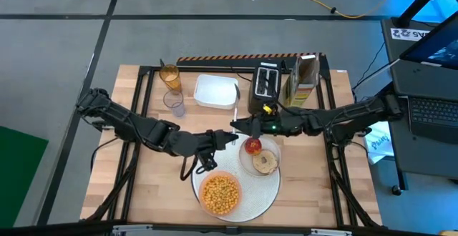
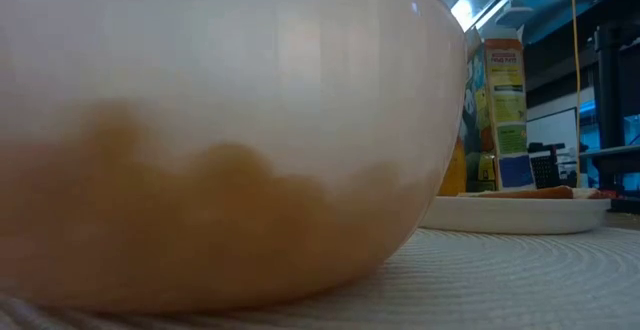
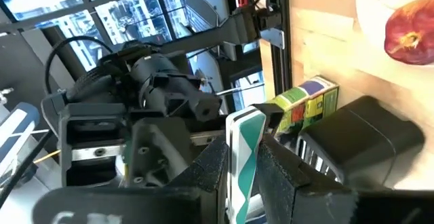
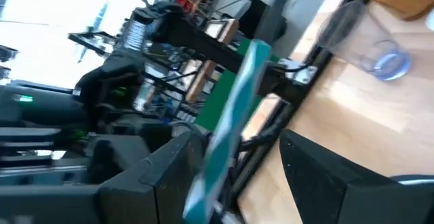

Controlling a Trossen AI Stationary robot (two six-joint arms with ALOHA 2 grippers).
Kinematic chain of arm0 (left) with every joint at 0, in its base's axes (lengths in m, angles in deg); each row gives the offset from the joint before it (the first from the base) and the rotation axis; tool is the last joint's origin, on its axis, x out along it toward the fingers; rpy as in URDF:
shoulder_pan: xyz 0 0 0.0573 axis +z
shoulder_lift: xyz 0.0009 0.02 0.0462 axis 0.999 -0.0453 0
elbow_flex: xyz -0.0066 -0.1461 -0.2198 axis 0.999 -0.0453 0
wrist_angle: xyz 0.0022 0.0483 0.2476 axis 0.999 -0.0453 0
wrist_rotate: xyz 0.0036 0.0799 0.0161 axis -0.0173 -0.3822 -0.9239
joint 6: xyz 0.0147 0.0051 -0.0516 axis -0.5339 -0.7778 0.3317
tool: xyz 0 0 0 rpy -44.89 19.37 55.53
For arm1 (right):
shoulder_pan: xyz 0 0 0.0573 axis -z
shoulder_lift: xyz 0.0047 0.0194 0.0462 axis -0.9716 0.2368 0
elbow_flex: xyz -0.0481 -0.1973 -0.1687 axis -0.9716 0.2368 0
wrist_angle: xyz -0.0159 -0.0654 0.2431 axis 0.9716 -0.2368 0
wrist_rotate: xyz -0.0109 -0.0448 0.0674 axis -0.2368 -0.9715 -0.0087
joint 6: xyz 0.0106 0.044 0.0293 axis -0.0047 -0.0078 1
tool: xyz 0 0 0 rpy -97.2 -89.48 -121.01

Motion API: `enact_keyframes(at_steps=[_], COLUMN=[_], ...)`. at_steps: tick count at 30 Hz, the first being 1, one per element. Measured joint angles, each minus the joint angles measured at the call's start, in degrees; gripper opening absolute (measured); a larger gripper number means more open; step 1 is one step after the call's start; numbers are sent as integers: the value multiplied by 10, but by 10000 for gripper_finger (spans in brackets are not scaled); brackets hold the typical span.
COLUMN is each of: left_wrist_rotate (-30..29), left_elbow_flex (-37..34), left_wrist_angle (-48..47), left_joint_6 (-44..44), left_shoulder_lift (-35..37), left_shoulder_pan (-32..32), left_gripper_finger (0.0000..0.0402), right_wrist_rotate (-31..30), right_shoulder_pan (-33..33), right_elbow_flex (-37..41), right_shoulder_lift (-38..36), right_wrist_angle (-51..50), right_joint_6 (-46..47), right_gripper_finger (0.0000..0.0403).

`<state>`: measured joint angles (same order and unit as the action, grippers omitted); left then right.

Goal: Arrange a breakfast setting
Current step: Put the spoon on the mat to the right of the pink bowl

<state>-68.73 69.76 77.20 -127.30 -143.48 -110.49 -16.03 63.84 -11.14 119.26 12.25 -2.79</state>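
Step in hand: a pass between arms, above the surface and just behind the placemat (image 1: 268,193).
- Left pincer (image 1: 226,136): pinching a green-and-white strip (image 3: 243,157).
- Right pincer (image 1: 240,127): spread around the same strip; contact unclear.
- Next move, judged: right closes, then left lets go.
- On the placemat: orange bowl (image 1: 220,194), plate (image 1: 244,164) just below the pincers.
- Behind: glass (image 1: 175,104), tray (image 1: 215,91), toaster (image 1: 266,86).

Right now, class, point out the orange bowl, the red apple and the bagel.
orange bowl (image 1: 221,194), high view, the cereal-filled middle.
red apple (image 1: 252,146), high view, its top.
bagel (image 1: 265,161), high view, its ring.
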Motion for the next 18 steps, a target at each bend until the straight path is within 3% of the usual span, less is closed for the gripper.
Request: enact_keyframes(at_steps=[5,13,15,18], left_wrist_rotate=[1,-1,-4,-15], left_elbow_flex=[0,-1,-1,-2], left_wrist_angle=[-12,-13,-13,-13], left_joint_6=[9,28,58,103], left_shoulder_lift=[0,-1,-1,-1], left_shoulder_pan=[7,12,15,15], left_gripper_finger=[54,85,98,120], right_wrist_rotate=[0,-11,-15,-15], right_shoulder_pan=[1,1,1,1], right_elbow_flex=[0,-2,-2,-1], right_shoulder_lift=[10,12,12,12], right_wrist_angle=[2,34,34,28], right_joint_6=[-9,-40,-50,-60], right_gripper_finger=[178,27,18,40])
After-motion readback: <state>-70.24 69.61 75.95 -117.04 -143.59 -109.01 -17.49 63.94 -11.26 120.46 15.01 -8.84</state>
